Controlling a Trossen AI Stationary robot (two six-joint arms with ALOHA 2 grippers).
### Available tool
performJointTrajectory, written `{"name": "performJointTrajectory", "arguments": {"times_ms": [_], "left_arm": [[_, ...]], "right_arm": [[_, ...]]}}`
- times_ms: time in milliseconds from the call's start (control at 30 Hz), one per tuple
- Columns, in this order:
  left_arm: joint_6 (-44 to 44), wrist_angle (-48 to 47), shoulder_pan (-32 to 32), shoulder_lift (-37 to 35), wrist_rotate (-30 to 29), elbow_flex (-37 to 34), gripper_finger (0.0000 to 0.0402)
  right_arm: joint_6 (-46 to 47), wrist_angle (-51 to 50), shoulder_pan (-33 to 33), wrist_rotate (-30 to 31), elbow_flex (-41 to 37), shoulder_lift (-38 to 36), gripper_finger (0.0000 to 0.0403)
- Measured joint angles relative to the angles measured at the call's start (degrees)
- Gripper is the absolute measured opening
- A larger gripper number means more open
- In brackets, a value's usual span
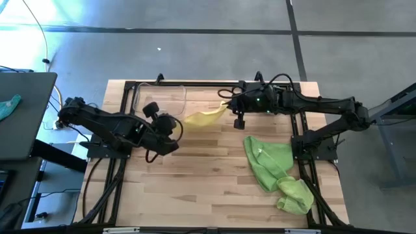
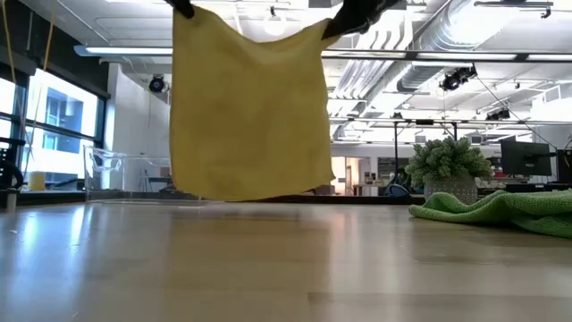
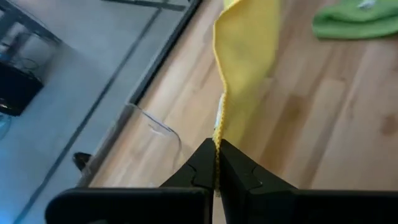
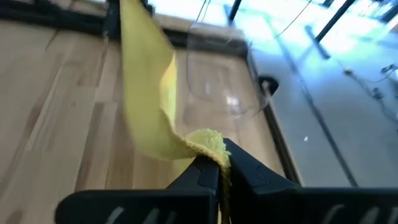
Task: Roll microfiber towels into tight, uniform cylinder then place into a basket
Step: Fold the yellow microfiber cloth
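Evidently limp and light, the pale yellow microfiber towel (image 2: 250, 107) hangs as a slack sheet between both arms, its lower hem seemingly just brushing the pale wooden bench (image 2: 268, 268), though the low view leaves that unclear. The left gripper (image 3: 217, 163) and the right gripper (image 4: 221, 163) each have their jaws clenched on an upper corner; corners are the sound holds, since soft cloth sags anywhere else. Farther off, two crumpled light green microfiber towels (image 1: 276, 170) lie heaped together, and the shallow clear plastic basket (image 1: 159, 97) waits at the bench's far edge.
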Motion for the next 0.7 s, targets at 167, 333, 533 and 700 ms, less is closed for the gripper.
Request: {"name": "performJointTrajectory", "arguments": {"times_ms": [167,333,533,700], "left_arm": [[-5.31,3.56,-3.4,3.44,5.9,-4.12,0.0003],[-11.97,12.36,-7.67,7.68,7.32,-11.93,0.0003],[-19.12,23.95,-11.45,13.47,11.12,-15.28,0.0003],[-19.14,31.47,-13.64,18.57,18.33,-15.38,0.0003]], "right_arm": [[3.16,5.0,2.8,-4.73,-8.9,0.1,0.0],[7.75,20.24,8.16,-5.35,-24.05,0.14,0.0],[13.13,32.99,16.35,-5.8,-34.88,0.15,0.0],[18.26,33.68,20.87,-6.77,-37.32,0.15,0.0]]}}
